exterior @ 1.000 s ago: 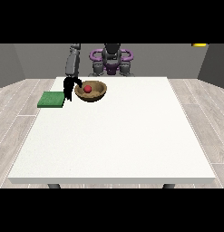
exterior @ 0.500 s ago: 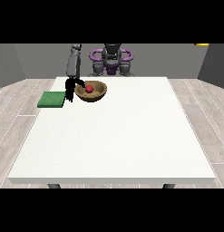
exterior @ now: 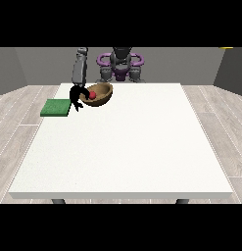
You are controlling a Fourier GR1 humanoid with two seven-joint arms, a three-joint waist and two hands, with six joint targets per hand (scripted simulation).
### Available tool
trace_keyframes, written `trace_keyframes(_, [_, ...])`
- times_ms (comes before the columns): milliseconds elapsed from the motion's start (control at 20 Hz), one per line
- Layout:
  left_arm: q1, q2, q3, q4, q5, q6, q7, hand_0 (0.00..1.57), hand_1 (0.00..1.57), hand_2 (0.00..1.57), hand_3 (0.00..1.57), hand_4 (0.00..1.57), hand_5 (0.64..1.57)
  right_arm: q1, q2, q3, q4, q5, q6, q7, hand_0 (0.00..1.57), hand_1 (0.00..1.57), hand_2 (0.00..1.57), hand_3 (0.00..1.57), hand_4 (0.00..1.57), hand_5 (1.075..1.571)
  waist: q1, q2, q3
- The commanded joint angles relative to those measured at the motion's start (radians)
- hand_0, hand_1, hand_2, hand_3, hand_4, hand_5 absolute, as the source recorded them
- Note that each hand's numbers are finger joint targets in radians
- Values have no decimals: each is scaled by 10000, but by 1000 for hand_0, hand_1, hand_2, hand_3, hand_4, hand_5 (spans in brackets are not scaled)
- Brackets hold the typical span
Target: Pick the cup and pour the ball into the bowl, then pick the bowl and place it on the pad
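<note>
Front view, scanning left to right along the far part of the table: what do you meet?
green pad → black hand at the view's left → red ball inside the wooden bowl. The bowl's left rim meets the hand, so only its body is placed here. Only a sliver of the yellow cup is visible, at the top right.

Only one view: front, set across the white table point(exterior: 122, 147) from the robot point(exterior: 120, 63), raised and tilted down, facing it. Far back: whole tabletop in frame, near edge low, robot small at the top. Far enough to leave the fingers point(exterior: 78, 104) of the hand at the view's left tiny, the wooden bowl point(exterior: 98, 94) just right of them and the green pad point(exterior: 56, 107) left. Nothing shared with another view.
</note>
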Motion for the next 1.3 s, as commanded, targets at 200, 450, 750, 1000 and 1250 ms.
trace_keyframes(200, [253,24,227,117,276,-183,-97,0,0,0,0,1129,1517,1043,-1152,174,502,799,-1258,1674,1571,1571,1571,1424,948,1530,219,393,334])
trace_keyframes(450, [158,382,276,623,347,-426,127,0,0,0,0,1186,1526,572,-1771,605,-560,1154,-2047,3254,1571,1571,1571,1248,1012,1546,76,-307,315])
trace_keyframes(750, [894,368,554,1354,112,-351,-350,0,0,0,0,1200,1540,147,-2979,985,-1494,1080,-1359,5727,1571,1571,1571,969,1046,1557,-750,-798,334])
trace_keyframes(1000, [1238,718,619,1786,-198,-237,-561,0,0,0,0,1201,1544,-365,-4269,1363,-2049,1407,-337,7303,1571,1571,1571,712,1056,1566,-1386,-1356,361])
trace_keyframes(1250, [1825,1536,1296,2709,-39,-861,-1592,0,0,0,0,1205,1545,-254,-4852,661,-2280,835,437,7024,1571,1571,1571,566,1085,1564,-1885,-959,369])
